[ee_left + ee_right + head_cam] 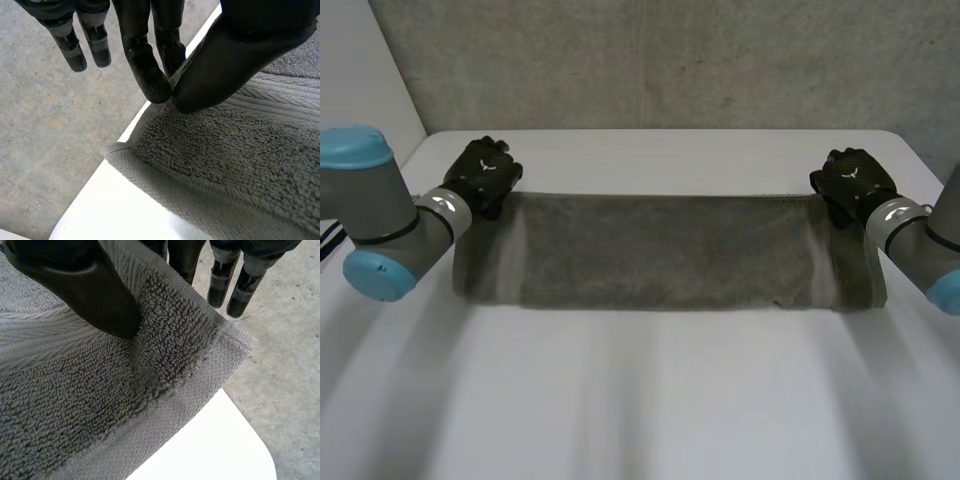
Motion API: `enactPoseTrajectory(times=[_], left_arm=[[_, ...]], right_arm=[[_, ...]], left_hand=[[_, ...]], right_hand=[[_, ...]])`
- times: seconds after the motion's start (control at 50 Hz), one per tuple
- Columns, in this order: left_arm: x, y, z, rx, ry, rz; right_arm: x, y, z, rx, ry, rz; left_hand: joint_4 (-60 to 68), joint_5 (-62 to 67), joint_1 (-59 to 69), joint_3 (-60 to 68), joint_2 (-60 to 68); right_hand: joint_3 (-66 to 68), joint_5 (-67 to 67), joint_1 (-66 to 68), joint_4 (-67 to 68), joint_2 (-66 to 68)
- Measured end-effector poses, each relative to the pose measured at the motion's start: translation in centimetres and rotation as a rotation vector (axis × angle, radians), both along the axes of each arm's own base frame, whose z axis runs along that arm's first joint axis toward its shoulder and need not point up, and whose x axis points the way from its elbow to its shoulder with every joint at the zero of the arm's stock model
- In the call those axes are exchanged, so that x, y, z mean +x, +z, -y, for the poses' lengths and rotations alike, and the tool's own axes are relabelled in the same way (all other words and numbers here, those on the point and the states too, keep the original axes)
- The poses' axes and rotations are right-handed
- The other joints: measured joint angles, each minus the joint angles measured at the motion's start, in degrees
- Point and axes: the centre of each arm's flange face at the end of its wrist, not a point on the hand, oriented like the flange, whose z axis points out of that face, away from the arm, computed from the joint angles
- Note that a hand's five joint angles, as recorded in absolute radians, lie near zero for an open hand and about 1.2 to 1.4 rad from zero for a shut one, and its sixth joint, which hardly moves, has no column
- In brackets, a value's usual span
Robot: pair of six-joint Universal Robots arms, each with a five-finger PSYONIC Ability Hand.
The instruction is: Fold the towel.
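Note:
A grey terry towel is stretched wide across the white table. My left hand is at its far left corner and my right hand at its far right corner. In the left wrist view the thumb and a finger pinch the towel at its edge, a little in from the corner. In the right wrist view the thumb presses on top of the towel with the fingers behind its edge, close to the corner.
The table's far edge runs just beyond both hands, with concrete floor past it. Its rounded far right corner lies beyond the towel's corner. Grey floor shows behind the table.

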Motion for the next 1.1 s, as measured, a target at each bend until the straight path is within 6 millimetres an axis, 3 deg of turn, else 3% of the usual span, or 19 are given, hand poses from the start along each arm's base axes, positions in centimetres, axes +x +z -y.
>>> enactPoseTrajectory(times=[0.24,0.34,0.38,0.42,0.48,0.58,0.7,0.84,0.98,1.1], left_arm=[[-0.6,-1.9,0.5,0.010,-0.009,0.003],[-1.0,-2.6,0.2,0.025,-0.015,0.011],[-1.0,-2.6,0.1,0.026,-0.010,0.014],[-1.0,-2.5,0.1,0.023,0.002,0.017],[-0.9,-1.9,0.1,0.010,0.017,0.018],[-0.8,-0.4,-0.3,-0.012,0.030,0.013],[-0.4,2.0,-2.4,-0.022,0.029,0.004],[0.3,3.0,-5.3,0.010,0.024,0.005],[1.1,2.9,-8.4,0.059,0.025,0.012],[1.5,2.6,-10.1,0.109,0.029,-0.027]], right_arm=[[0.4,-1.4,1.4,-0.035,0.002,0.003],[0.5,-1.9,1.6,-0.040,-0.010,0.001],[0.4,-1.8,1.6,-0.050,-0.021,0.000],[0.3,-1.5,1.7,-0.071,-0.038,-0.001],[0.3,-0.6,1.7,-0.105,-0.052,0.003],[0.2,1.5,1.3,-0.153,-0.058,0.016],[-0.1,4.9,-1.3,-0.182,-0.050,0.038],[-0.9,5.7,-5.3,-0.086,-0.047,0.033],[-2.5,3.1,-9.1,0.157,-0.078,-0.006],[-3.7,0.0,-9.9,0.257,-0.093,-0.057]], left_hand=[[0.00,-1.81,-1.40,0.00,-1.97],[0.00,-46.10,-43.10,0.00,-46.26],[0.00,-58.65,-54.20,0.00,-58.59],[0.00,-62.48,-57.79,0.00,-62.64],[0.00,-62.51,-57.93,0.00,-62.81],[0.00,-62.48,-57.93,0.00,-62.81],[0.00,-62.47,-57.93,0.00,-62.81],[0.00,-62.48,-57.93,0.00,-62.81],[0.00,-62.48,-57.93,0.00,-62.81],[0.00,-62.49,-57.93,0.00,-62.81]], right_hand=[[0.00,-0.86,-0.74,0.00,-0.79],[0.00,-27.70,-27.21,0.00,-27.61],[0.00,-37.76,-36.02,0.00,-36.69],[0.00,-51.59,-47.56,0.00,-48.95],[0.00,-62.29,-56.96,0.00,-60.20],[0.00,-62.56,-59.88,0.00,-62.54],[0.00,-62.56,-60.32,0.00,-62.54],[0.00,-62.56,-60.32,0.00,-62.54],[0.00,-62.56,-60.29,0.00,-62.54],[0.00,-57.48,-56.25,0.00,-58.26]])
